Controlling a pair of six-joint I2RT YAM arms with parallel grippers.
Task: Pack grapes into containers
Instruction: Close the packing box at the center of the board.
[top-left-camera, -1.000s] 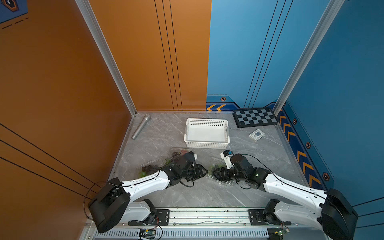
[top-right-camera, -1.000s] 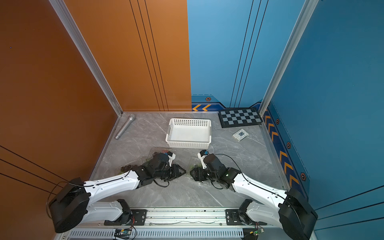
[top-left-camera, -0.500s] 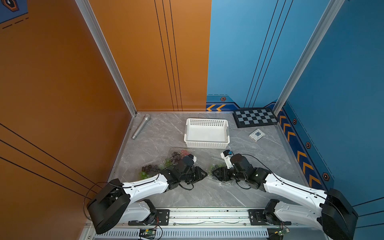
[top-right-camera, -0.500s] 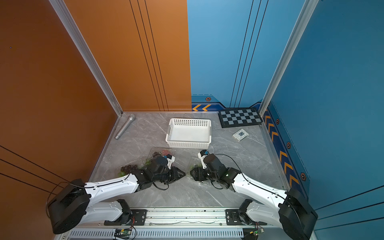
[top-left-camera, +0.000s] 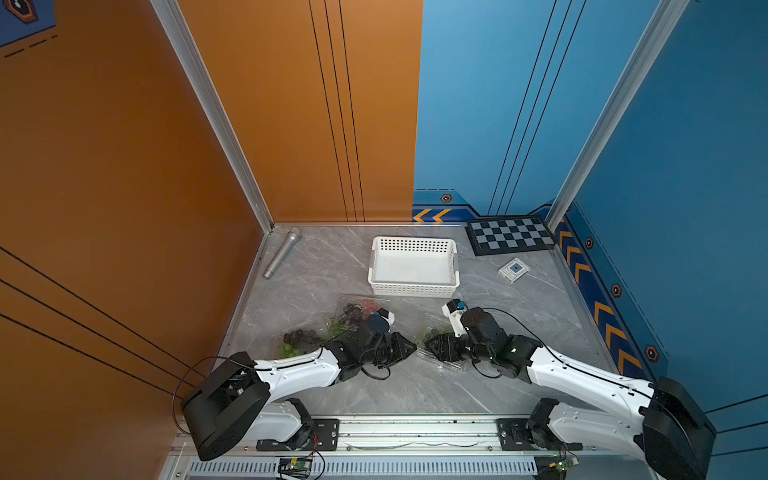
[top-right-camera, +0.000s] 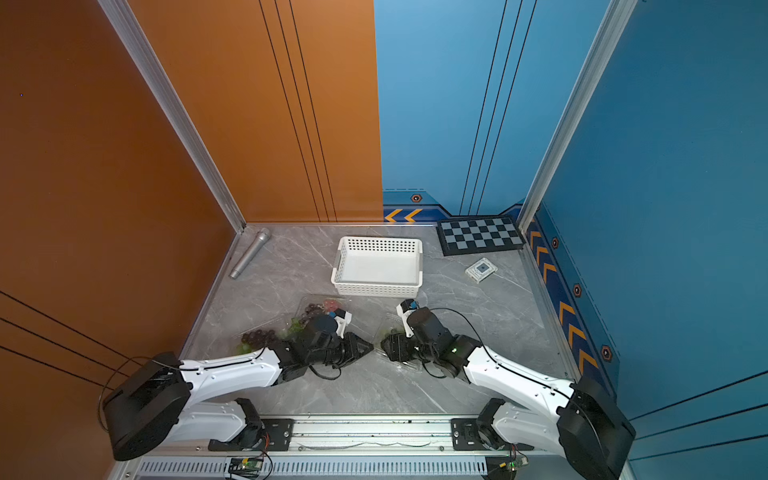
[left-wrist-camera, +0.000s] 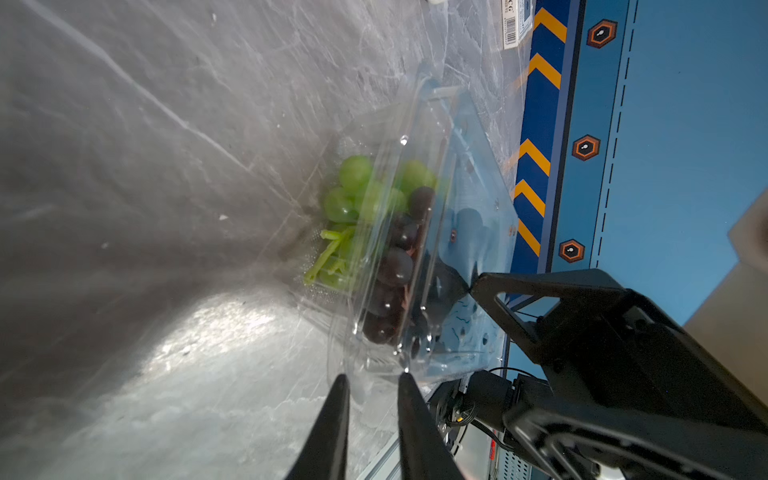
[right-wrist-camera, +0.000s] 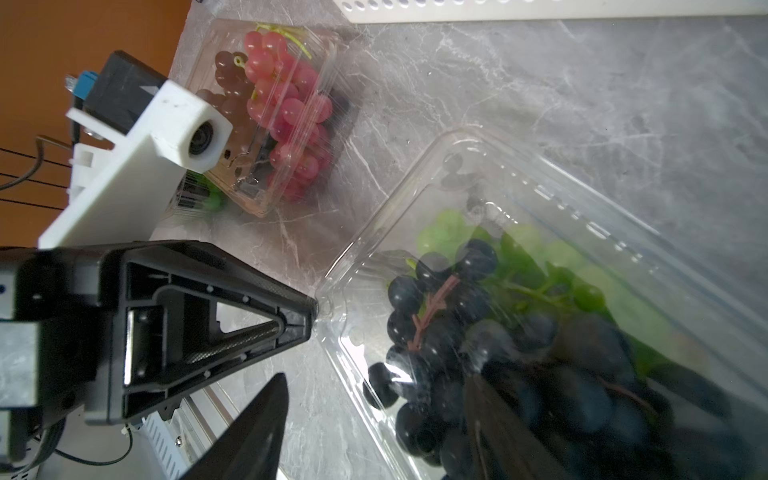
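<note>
A clear container (top-left-camera: 439, 340) (right-wrist-camera: 540, 195) of dark grapes (right-wrist-camera: 436, 316) and green grapes (left-wrist-camera: 353, 183) lies between my two grippers. My left gripper (left-wrist-camera: 372, 376) (top-left-camera: 409, 349) is at its near corner, jaws a narrow gap apart with the clear lip between the tips. My right gripper (right-wrist-camera: 376, 376) (top-left-camera: 432, 347) stands open. One of its fingers (right-wrist-camera: 257, 424) is over bare table; the other shows dark through the plastic. A second container (right-wrist-camera: 291, 99) (top-left-camera: 357, 309) holds pinkish and dark grapes. A third bunch (top-left-camera: 299, 338) lies further left.
A white perforated basket (top-left-camera: 413, 266) stands behind the containers. A silver microphone (top-left-camera: 282, 253) lies at the back left. A checkerboard (top-left-camera: 509, 240) and a small clear box (top-left-camera: 514, 270) are at the back right. Walls close in left, back and right.
My left gripper has barely moved at the container's corner and its jaws have narrowed. The right arm has stayed put.
</note>
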